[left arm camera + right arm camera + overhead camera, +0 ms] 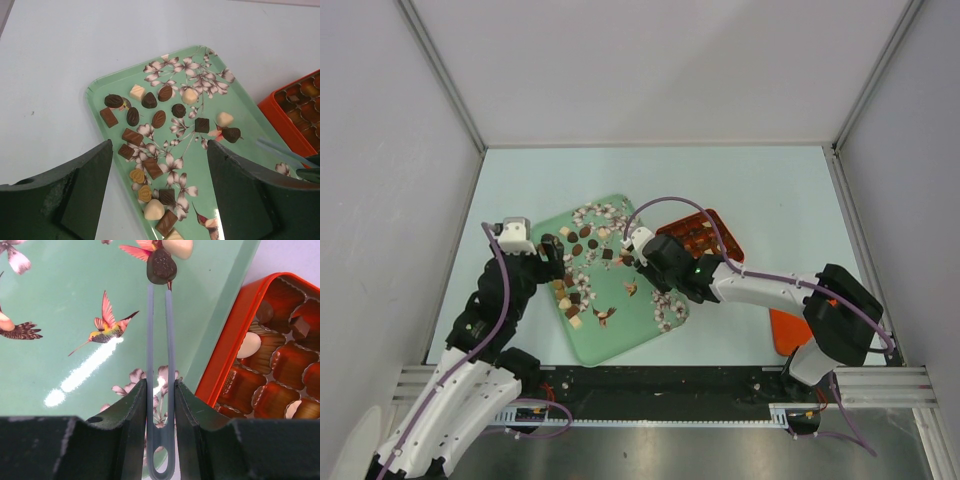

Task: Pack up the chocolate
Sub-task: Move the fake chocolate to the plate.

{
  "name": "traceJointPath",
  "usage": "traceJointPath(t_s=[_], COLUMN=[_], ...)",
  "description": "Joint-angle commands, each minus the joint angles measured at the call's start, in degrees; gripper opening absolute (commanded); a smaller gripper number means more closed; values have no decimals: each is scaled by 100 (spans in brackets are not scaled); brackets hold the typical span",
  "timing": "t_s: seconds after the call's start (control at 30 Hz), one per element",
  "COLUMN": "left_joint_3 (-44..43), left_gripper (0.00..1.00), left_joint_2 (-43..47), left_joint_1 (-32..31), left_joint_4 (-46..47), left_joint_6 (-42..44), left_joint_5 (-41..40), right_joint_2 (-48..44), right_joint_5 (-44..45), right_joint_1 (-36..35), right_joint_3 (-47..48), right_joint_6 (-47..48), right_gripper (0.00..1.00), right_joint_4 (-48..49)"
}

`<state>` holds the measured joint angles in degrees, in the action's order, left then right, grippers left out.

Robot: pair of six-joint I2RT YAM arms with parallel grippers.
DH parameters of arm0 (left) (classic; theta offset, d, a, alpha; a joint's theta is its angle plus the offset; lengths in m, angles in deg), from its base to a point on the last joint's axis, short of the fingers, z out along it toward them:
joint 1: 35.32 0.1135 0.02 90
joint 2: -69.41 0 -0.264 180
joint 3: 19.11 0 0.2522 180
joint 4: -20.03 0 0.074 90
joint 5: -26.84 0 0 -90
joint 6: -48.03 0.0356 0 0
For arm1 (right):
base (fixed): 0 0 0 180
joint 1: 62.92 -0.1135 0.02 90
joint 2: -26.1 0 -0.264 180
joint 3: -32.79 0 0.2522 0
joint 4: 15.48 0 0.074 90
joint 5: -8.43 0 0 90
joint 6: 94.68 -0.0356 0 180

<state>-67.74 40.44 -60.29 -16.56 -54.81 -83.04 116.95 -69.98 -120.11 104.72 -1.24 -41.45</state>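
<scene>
Many small chocolates [578, 290], dark, light brown and cream, lie scattered on a green flowered tray [620, 345]. My left gripper [552, 250] hovers open and empty over the tray's left edge; its wrist view shows the pieces [159, 119] between its fingers [95, 170]. My right gripper [642, 258] is shut on grey-blue tweezers [150, 340]. The tweezer tips touch the near edge of a dark chocolate [161, 267] lying on the tray [60, 300]. That piece also shows in the left wrist view [231, 134].
An orange box [720, 235] with a grid of cells stands at the tray's right edge; some cells hold pieces, such as a cream one [248, 345]. An orange lid [785, 330] lies near the right arm's base. White walls enclose the table.
</scene>
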Motion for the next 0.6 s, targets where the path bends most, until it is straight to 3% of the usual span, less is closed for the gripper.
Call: traceJointPath(t_s=[0.0,0.57], left_joint_3=[7,16], left_gripper=[81,81], left_joint_2=[102,427], left_joint_1=[45,45], left_joint_4=[112,77], left_joint_6=[98,71], left_joint_5=[-104,-447], right_joint_2=[47,73], right_joint_5=[247,704], right_joint_1=[-29,-47], right_joint_3=[28,28], right_joint_6=[-212,-810], right_gripper=[31,31], right_joint_4=[8,-159])
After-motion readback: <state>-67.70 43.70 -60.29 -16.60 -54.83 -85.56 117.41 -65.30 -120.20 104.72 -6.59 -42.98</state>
